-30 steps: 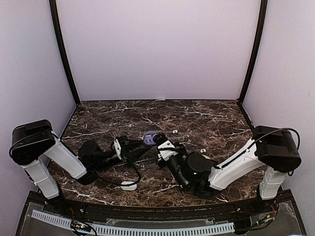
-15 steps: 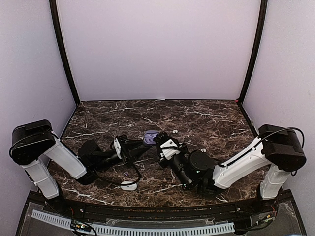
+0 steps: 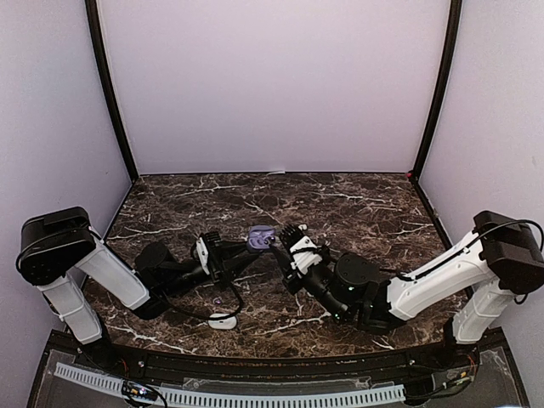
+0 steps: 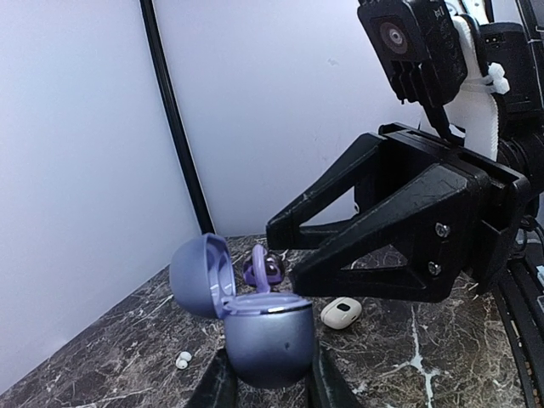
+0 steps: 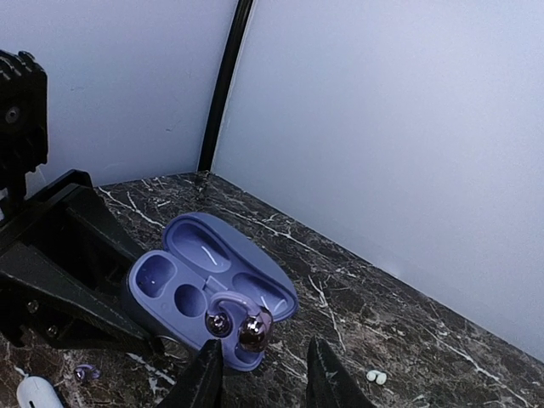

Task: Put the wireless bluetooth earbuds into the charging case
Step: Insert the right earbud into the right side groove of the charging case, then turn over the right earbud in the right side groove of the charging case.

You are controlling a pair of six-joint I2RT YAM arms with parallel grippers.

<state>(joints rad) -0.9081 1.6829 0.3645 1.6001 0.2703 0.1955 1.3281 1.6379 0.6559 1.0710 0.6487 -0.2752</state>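
Lavender earbud [image 5: 238,323] perched on the open charging case [image 5: 208,276], with the right hand [image 5: 259,378] spread empty just behind it.
The charging case is clamped low between the fingers of the left hand [image 4: 270,387], its lid tipped back, over the marble tabletop [image 5: 408,340]. The earbud is seen resting at the case's near rim, not clearly seated in a cradle. The right hand's fingers are parted, with nothing caught between them. A white case [image 4: 342,312] and a tiny white piece [image 4: 181,360] can be spotted on the tabletop beyond.
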